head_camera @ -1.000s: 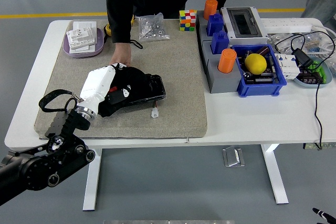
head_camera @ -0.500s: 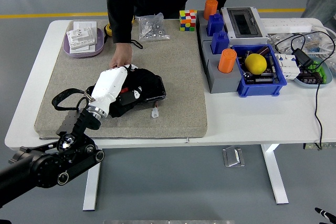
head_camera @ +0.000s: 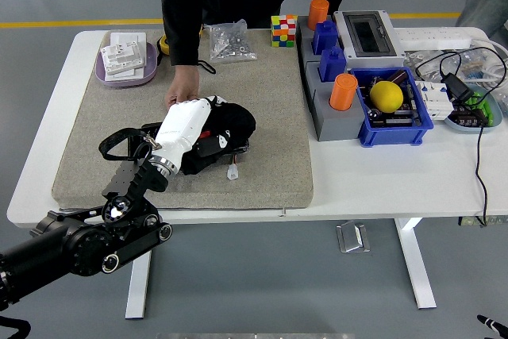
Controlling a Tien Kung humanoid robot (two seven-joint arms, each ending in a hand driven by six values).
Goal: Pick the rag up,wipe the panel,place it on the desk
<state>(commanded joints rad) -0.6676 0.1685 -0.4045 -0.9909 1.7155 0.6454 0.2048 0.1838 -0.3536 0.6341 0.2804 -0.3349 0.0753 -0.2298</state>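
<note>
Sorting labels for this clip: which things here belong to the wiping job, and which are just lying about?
Job:
black rag, under the left hand
panel, beneath the rag
person's hand, steadying the panel's far edge
felt mat

Lying about:
Rubik's cube
yellow ball in the blue bin
bag of hardware
purple tray
</note>
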